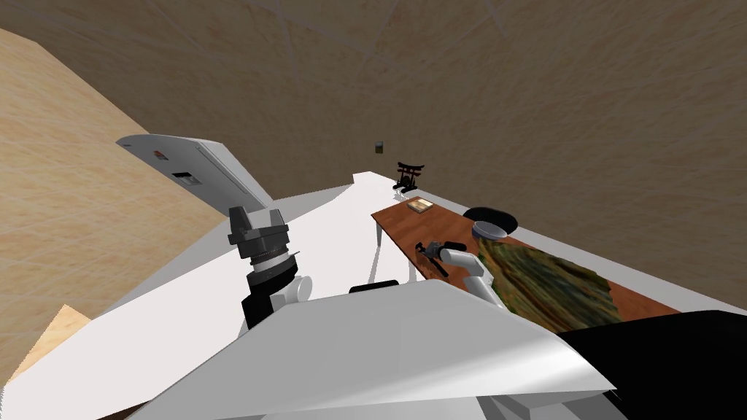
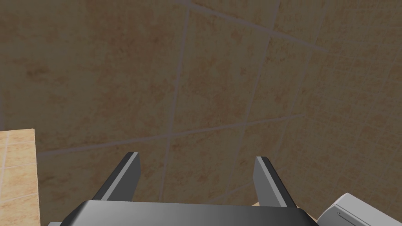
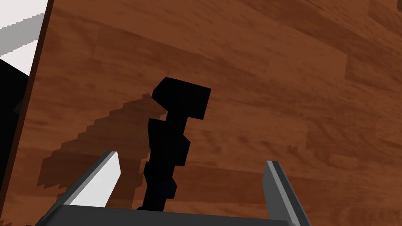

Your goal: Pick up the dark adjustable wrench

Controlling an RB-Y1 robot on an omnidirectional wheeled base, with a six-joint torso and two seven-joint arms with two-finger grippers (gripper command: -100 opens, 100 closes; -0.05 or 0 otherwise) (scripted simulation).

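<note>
The dark adjustable wrench (image 3: 170, 145) lies flat on the brown wooden table (image 3: 275, 90), near the table's long side edge. My right gripper (image 3: 192, 159) hangs over it, open, with the wrench's handle in the gap between the fingers and touching neither; it lies closer to one finger (image 3: 106, 176). In the head view the wrench (image 1: 430, 259) shows as a small dark shape at my right gripper (image 1: 436, 251), near the table's (image 1: 397, 219) left long edge. My left gripper (image 2: 198, 172) is raised at my left side, open and holding nothing.
On the table beyond the wrench are a dark round dish (image 1: 490, 217) with a grey bowl (image 1: 489, 230), a green-brown patterned cloth (image 1: 547, 281), a small flat box (image 1: 419, 206) and a black stand (image 1: 409, 175). A white appliance (image 1: 197, 171) stands to the left.
</note>
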